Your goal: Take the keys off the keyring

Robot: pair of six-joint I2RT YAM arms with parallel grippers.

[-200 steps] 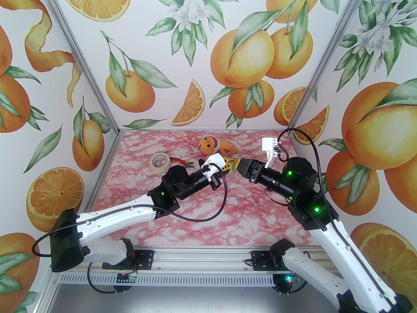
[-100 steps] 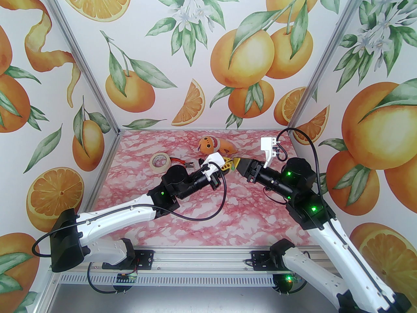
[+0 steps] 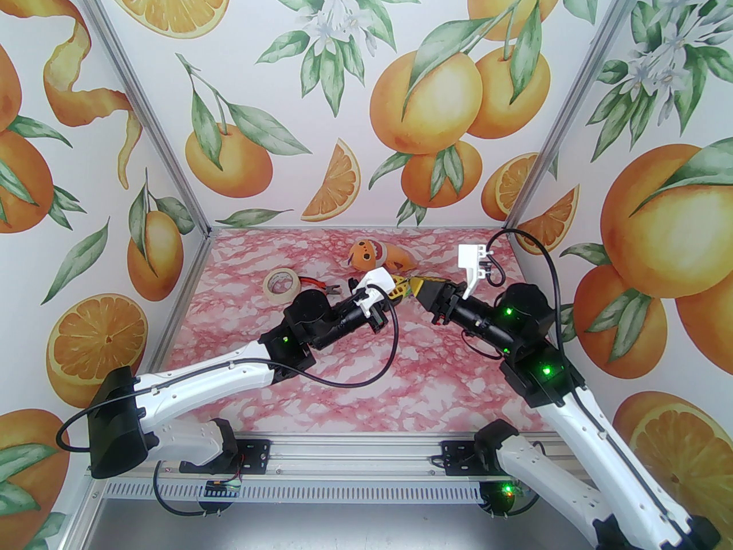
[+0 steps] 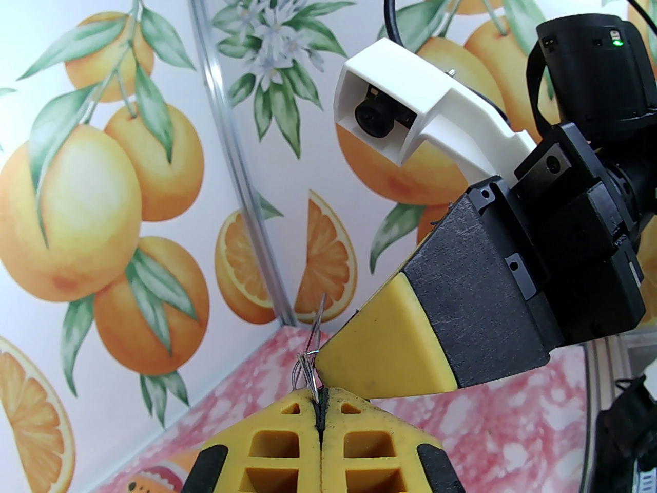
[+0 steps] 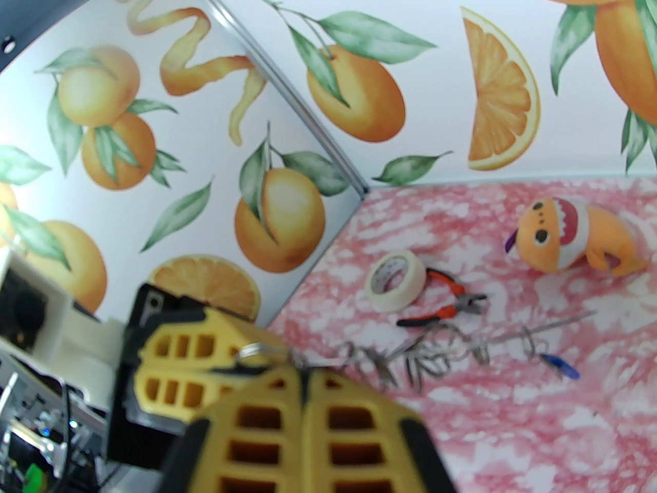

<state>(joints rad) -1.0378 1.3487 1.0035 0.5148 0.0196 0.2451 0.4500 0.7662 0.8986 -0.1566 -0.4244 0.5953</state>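
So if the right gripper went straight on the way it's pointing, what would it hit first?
Most likely the small wire ring sticking out of the left gripper's shut fingers, then those fingers. The right gripper's tip looks to be touching it.

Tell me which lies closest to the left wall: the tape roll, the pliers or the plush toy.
The roll of beige tape. The red-handled pliers lie just to its right, and the orange plush toy sits farther right still.

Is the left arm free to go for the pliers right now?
Probably not: the left tool is shut on the keyring, though the pliers lie uncovered close to its wrist.
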